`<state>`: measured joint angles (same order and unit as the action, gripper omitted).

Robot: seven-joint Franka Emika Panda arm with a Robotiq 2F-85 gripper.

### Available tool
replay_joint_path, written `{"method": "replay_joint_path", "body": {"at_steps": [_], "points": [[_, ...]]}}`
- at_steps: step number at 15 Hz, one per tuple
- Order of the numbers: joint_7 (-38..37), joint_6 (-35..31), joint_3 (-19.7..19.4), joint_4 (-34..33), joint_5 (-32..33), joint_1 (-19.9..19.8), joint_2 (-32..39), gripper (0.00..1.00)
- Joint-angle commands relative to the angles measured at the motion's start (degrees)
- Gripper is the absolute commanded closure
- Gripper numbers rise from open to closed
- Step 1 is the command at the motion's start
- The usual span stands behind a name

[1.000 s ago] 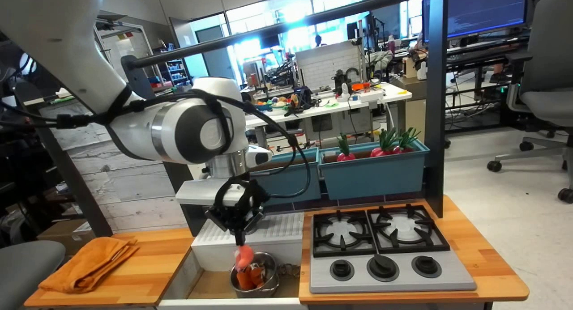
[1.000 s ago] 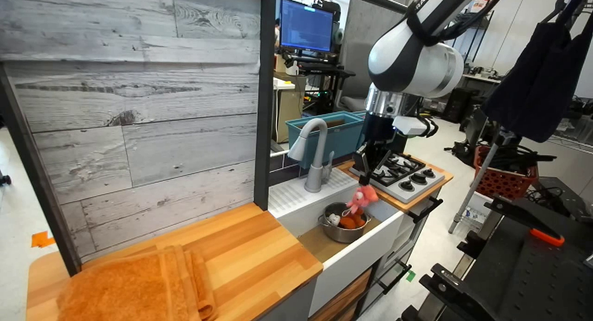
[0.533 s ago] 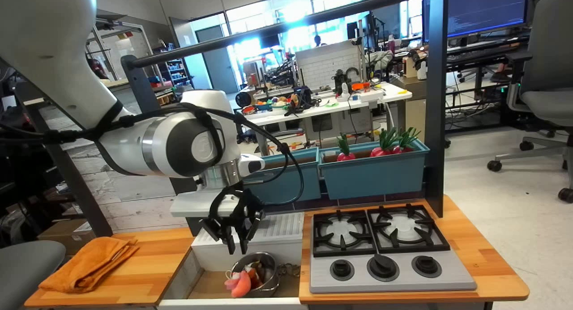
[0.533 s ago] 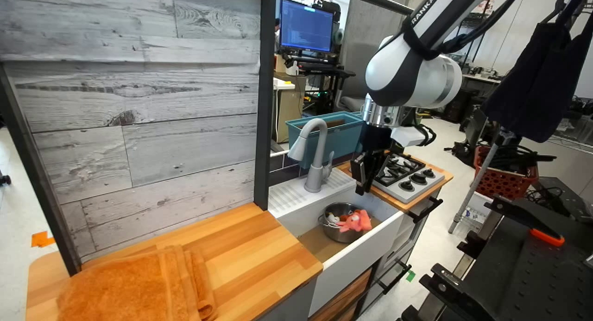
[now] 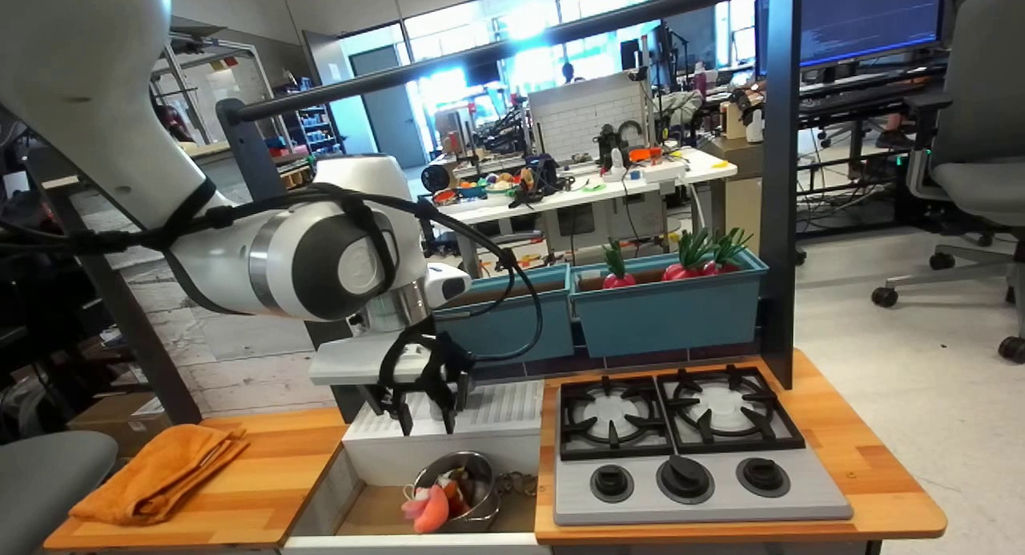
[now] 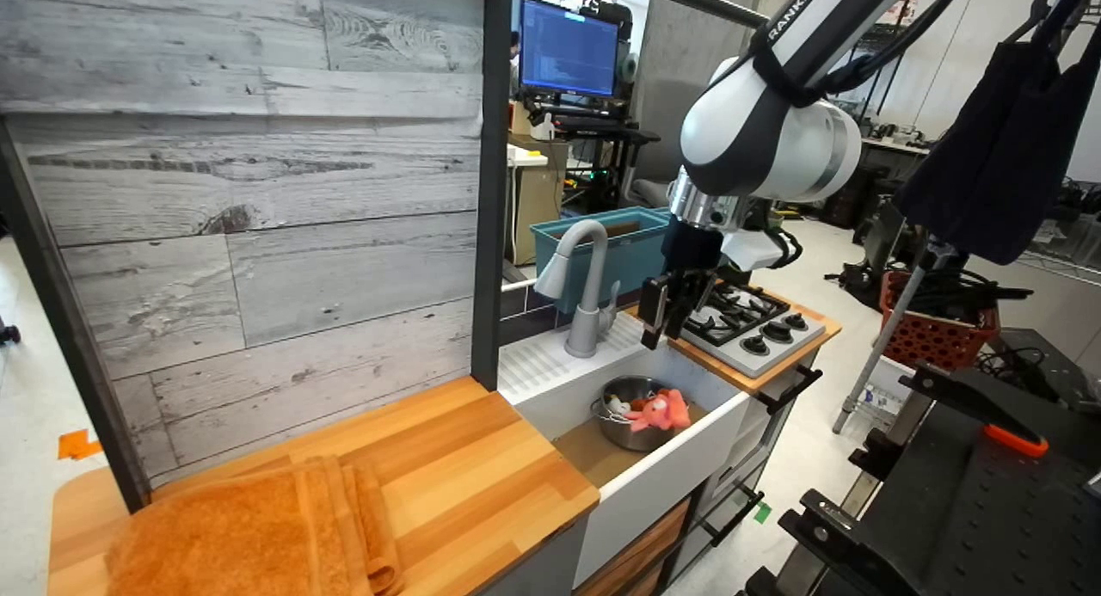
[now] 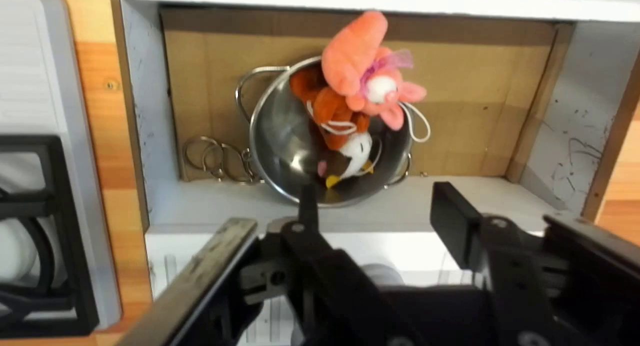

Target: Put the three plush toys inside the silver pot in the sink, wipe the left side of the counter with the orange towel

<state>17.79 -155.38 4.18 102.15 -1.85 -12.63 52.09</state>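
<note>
Three plush toys show at the silver pot (image 7: 280,136), which stands in the sink. The pink toy (image 7: 350,66) lies on top and hangs partly over the rim. Beneath it, inside the pot, are an orange-brown toy (image 7: 330,106) and a white-and-dark toy (image 7: 357,149) with yellow feet, each partly covered. My gripper (image 7: 375,201) is open above the back of the sink, its fingers apart with nothing between them; in an exterior view the gripper (image 5: 428,428) hangs higher than the pot. A folded orange towel (image 5: 160,475) lies on the left counter (image 5: 276,467).
A grey faucet (image 6: 589,295) rises behind the sink, close to the gripper. To the right of the sink sits the stove (image 5: 681,451). Blue planters (image 5: 669,311) hang at the back, and the white front wall (image 6: 679,467) edges the sink.
My gripper has opened and let go of the pink toy, which dropped onto the pot's rim. Since then the gripper has drawn slightly back, toward the faucet.
</note>
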Motion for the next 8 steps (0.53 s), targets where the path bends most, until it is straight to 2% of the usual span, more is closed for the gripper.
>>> {"method": "replay_joint_path", "body": {"at_steps": [1, 2, 3, 6, 8], "points": [[4.89, -10.08, 5.04, 9.44, 0.94, -1.94, -7.38, 0.09], [6.01, -12.12, 6.82, 11.91, 1.35, -2.26, -9.45, 0.02], [7.08, -12.42, 9.11, 14.35, 1.59, -2.84, -11.85, 0.00], [9.49, -10.35, 16.32, 19.50, 0.54, -4.10, -17.88, 0.00], [8.32, -9.94, 18.90, 20.48, -0.11, -1.89, -19.90, 0.00]]}}
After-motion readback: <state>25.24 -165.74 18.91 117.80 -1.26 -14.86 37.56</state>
